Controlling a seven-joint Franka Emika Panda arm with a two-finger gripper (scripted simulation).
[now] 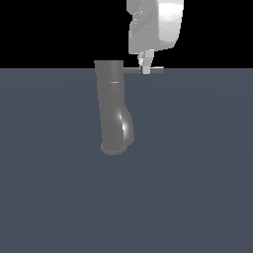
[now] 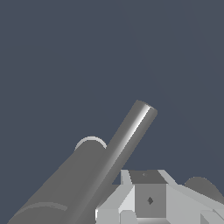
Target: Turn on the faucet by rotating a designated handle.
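Observation:
The faucet (image 1: 111,106) is a tall grey cylinder standing slightly tilted on the floor, with a shiny spout bulge (image 1: 126,124) near its rounded base. From its top the handle (image 1: 157,70), a thin grey rod, sticks out toward the exterior view's right. My white gripper (image 1: 146,68) comes down from above, its fingertips level with the middle of the rod and touching it. The fingers look pressed together, with nothing between them. In the wrist view the handle (image 2: 131,131) runs just beside the fingers (image 2: 148,199), next to the faucet body (image 2: 65,183).
A flat blue-grey floor (image 1: 197,173) lies all around the faucet, under a black background. No other object shows in either view.

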